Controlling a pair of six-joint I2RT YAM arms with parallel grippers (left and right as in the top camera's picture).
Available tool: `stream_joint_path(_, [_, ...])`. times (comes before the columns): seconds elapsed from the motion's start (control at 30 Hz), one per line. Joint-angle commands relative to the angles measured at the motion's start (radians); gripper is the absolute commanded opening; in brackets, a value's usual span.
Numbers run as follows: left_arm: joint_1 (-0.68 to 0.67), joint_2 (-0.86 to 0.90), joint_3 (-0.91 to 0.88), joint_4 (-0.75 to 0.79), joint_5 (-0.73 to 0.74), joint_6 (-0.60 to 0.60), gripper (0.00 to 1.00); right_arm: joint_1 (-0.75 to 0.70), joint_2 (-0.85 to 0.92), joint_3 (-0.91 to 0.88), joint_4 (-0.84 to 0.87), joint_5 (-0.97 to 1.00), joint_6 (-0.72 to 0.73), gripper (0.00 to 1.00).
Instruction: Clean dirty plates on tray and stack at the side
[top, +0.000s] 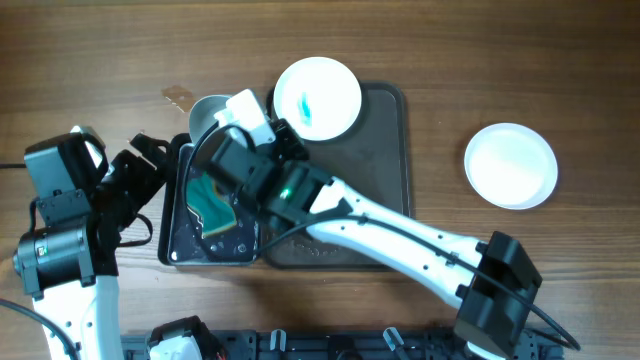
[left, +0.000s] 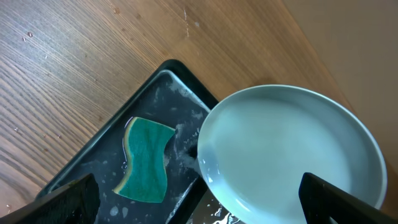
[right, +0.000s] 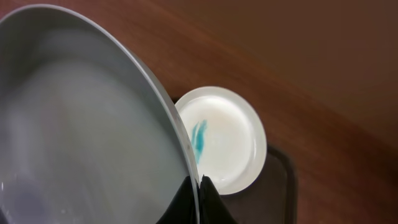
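Note:
My right gripper (top: 228, 128) is shut on the rim of a white plate (top: 207, 112), holding it tilted over the small black tray. In the right wrist view the rim sits pinched between my right gripper (right: 198, 186), and the plate (right: 81, 124) fills the left side. A dirty plate (top: 318, 97) with a teal smear lies on the far left corner of the dark tray (top: 390, 190). It shows again in the right wrist view as the smeared plate (right: 217, 140). My left gripper (left: 205, 205) is open to the left of the held plate (left: 286, 149), with nothing between its fingers.
A small black tray (top: 178, 245) with water holds a green sponge (top: 212, 205), and that sponge (left: 146, 160) shows in the left wrist view too. A plain white plate (top: 511, 165) rests on the wooden table to the right of the dark tray. My left arm (top: 60, 220) stands at the left edge.

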Motion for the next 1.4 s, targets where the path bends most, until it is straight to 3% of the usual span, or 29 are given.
stream_joint_path(0.0, [0.006, 0.011, 0.018, 0.0, 0.015, 0.005, 1.0, 0.035, -0.039, 0.023, 0.02, 0.206, -0.013, 0.04])
stream_joint_path(0.23, [0.006, 0.011, 0.018, 0.0, 0.015, 0.005, 1.0, 0.069, -0.039, 0.023, 0.051, 0.295, -0.062, 0.04])
stream_joint_path(1.37, [0.006, 0.011, 0.018, 0.0, 0.015, 0.005, 1.0, 0.127, -0.039, 0.023, 0.145, 0.365, -0.245, 0.04])
